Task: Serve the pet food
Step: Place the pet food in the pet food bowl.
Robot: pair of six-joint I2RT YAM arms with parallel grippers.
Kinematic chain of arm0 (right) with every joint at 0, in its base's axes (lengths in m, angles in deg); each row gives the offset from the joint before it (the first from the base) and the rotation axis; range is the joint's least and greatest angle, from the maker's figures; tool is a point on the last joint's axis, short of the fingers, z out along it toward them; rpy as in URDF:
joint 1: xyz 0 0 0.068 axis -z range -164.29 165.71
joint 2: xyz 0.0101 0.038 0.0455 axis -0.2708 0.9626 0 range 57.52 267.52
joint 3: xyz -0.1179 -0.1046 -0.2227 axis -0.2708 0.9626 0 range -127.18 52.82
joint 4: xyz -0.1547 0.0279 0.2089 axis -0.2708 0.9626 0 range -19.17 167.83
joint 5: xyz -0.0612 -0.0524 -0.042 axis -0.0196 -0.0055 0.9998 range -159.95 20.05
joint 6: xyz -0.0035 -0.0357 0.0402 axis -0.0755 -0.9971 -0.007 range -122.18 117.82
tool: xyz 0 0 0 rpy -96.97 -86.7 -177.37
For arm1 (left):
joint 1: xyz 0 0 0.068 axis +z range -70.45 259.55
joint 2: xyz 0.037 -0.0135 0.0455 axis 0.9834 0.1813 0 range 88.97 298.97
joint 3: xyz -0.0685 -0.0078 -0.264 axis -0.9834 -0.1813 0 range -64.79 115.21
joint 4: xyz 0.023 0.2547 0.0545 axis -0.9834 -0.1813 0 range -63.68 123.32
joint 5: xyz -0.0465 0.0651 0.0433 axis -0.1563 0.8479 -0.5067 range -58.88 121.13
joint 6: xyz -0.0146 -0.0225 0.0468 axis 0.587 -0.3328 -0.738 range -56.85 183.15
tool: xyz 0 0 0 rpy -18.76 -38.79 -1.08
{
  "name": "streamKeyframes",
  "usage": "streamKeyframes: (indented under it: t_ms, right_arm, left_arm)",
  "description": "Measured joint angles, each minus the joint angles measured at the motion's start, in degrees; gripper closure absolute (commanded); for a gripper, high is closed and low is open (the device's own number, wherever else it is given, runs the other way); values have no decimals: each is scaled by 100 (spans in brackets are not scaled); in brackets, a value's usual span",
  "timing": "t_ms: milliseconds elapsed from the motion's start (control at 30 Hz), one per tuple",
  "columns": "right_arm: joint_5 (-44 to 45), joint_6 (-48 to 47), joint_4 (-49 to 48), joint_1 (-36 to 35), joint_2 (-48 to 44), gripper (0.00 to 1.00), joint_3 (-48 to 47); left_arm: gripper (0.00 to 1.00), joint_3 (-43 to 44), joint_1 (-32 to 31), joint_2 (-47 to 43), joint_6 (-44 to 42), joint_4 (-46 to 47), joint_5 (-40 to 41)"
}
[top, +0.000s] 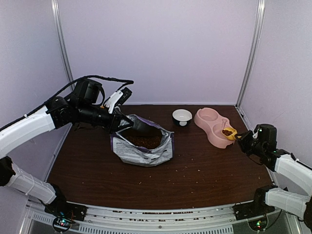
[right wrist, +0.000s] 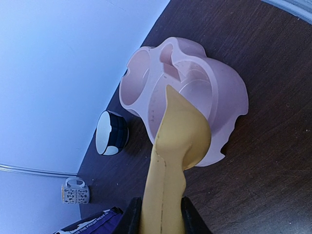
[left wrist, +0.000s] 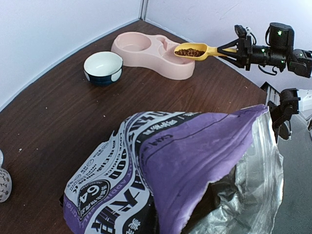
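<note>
Gripping the scoop [top: 230, 132] handle, right gripper [top: 240, 137] holds pet food [left wrist: 190, 51] above pink bowl's [left wrist: 146, 57] nearer compartment, axis toward ten o'clock; left gripper [top: 118, 124] pinches bag [top: 141, 153].

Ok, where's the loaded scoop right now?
Top view, right side: yellow scoop in the right claw, over the pink double bowl compartment nearest that arm.
</note>
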Motion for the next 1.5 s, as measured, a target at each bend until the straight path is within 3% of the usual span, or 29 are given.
streamKeyframes:
  t_ms: [1500]
  right_arm:
    - [103, -1687, 2026, 46, 426, 100, -1456]
  left_arm:
    - [100, 0, 0, 0, -17, -2, 0]
